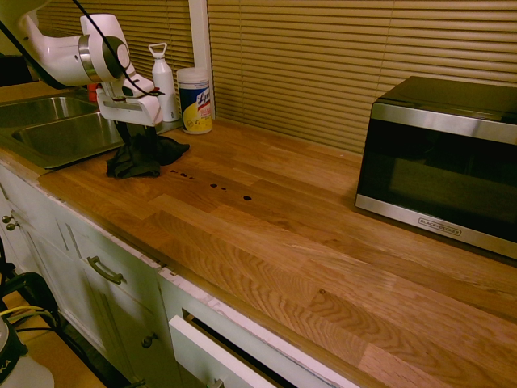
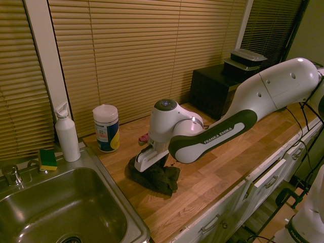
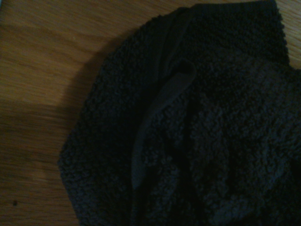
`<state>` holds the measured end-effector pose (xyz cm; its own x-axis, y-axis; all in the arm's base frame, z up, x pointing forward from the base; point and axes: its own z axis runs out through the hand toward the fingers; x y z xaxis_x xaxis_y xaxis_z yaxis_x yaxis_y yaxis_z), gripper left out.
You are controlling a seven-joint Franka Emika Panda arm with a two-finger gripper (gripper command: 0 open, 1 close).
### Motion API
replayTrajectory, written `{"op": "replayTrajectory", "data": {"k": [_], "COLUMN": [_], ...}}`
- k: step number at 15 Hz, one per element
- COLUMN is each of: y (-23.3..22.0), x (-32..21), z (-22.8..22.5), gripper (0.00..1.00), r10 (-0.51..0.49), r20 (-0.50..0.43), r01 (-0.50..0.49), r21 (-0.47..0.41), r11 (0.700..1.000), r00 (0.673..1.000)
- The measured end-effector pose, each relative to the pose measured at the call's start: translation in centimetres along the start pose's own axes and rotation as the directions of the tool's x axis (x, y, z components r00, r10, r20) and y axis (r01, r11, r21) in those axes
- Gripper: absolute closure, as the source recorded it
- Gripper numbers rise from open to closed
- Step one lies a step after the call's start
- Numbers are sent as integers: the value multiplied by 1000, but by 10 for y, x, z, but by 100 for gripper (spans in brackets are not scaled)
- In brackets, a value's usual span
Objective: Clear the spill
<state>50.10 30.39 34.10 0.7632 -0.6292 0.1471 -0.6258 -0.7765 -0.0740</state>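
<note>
The spill (image 1: 215,186) is a short row of small dark drops on the wooden counter (image 1: 307,242), just right of a bunched black cloth rag (image 1: 137,158). My gripper (image 1: 136,133) points straight down with its fingers spread, open, and sunk into the top of the rag. From the opposite side the gripper (image 2: 152,164) stands on the rag (image 2: 159,179), and the arm hides part of the spill. The rag's looped pile (image 3: 197,132) fills the wrist view, with bare wood beside it.
A steel sink (image 1: 48,129) lies just left of the rag. A wipes canister (image 1: 195,100) and a white bottle (image 1: 164,81) stand behind it by the blinds. A black microwave (image 1: 444,162) sits far right. A sponge (image 2: 48,159) rests by the faucet.
</note>
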Motion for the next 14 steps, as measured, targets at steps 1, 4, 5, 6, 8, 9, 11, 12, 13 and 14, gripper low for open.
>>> {"op": "replayTrajectory", "data": {"k": [1, 4, 5, 6, 8, 9, 11, 12, 13, 14], "y": [0, 0, -1, -1, -2, -2, -2, -2, -2, -1], "x": [0, 1, 1, 1, 1, 1, 2, 3, 4, 5], "z": [1, 3, 4, 4, 5, 6, 6, 6, 6, 6], "gripper": [100, 100, 100, 100, 100, 100, 100, 100, 100, 100], "r10": [2, 5, 6, 7, 12, 14, 18, 20, 23, 26], "r20": [0, 1, 2, 4, 10, 12, 13, 14, 14, 15], "r01": [-2, -5, -6, -7, -12, -14, -18, -20, -22, -26], "r21": [-3, -9, -9, -10, -9, -9, -9, -8, -8, -8], "r11": [1000, 1000, 1000, 1000, 1000, 1000, 1000, 1000, 1000, 1000], "r00": [1000, 1000, 1000, 1000, 1000, 1000, 1000, 1000, 1000, 1000]}}
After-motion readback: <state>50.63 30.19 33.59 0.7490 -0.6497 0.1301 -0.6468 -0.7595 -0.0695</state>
